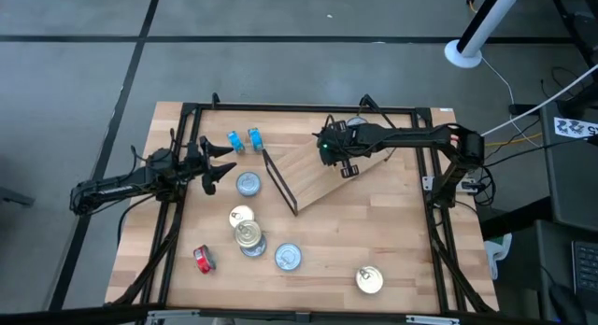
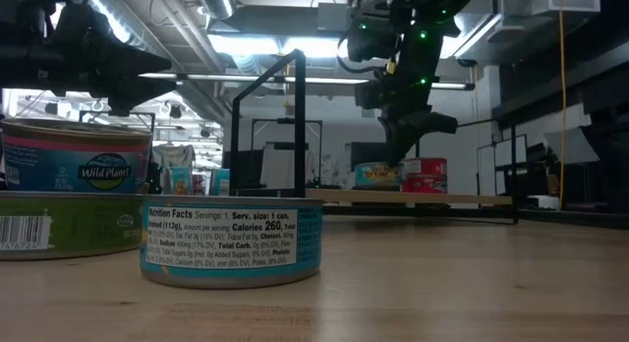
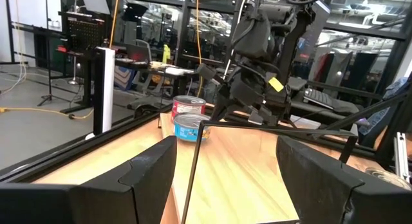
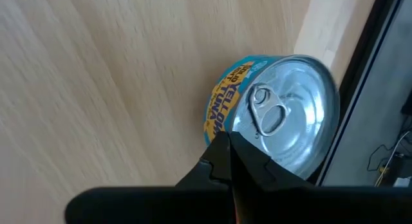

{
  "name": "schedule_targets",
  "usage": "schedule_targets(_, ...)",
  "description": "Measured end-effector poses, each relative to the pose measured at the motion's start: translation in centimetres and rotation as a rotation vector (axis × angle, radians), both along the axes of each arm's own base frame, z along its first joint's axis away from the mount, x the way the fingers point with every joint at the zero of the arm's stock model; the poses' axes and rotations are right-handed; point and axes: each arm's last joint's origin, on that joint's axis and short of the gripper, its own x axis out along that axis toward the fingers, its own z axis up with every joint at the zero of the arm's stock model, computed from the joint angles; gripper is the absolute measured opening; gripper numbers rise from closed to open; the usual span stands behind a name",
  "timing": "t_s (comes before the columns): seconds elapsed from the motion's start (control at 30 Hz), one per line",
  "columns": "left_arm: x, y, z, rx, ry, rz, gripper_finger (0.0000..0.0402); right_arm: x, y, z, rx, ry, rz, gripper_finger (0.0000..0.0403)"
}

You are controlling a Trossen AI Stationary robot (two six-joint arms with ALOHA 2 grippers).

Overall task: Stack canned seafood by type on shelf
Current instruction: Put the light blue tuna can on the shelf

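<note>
Sitting on the shelf (image 4: 96,69) beside its wire frame, the yellowfin tuna tin (image 4: 277,124) looks rigid, dense and slick-lidded; grip its sides. Right gripper (image 4: 225,161) hovers above, pinched closed and empty; left gripper (image 1: 217,164) waits spread wide.

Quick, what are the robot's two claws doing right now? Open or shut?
Left gripper: open, holding nothing, hovering near the blue tins.
Right gripper: shut, empty, above the shelf, over a tuna tin.

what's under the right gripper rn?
The right gripper, jaws shut, hangs over a yellowfin tuna tin upright on the shelf board. Its fingers cover part of the lid's near edge.
</note>
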Motion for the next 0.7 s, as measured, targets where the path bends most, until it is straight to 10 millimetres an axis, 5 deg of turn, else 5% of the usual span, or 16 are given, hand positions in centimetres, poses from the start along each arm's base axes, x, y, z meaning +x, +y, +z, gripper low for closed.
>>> schedule_targets(0.7, -0.01, 0.0, 0.04, 0.001, -0.002, 0.001, 0.0263, -0.21, -0.74, -0.08, 0.099, -0.023, 0.002, 0.0015)
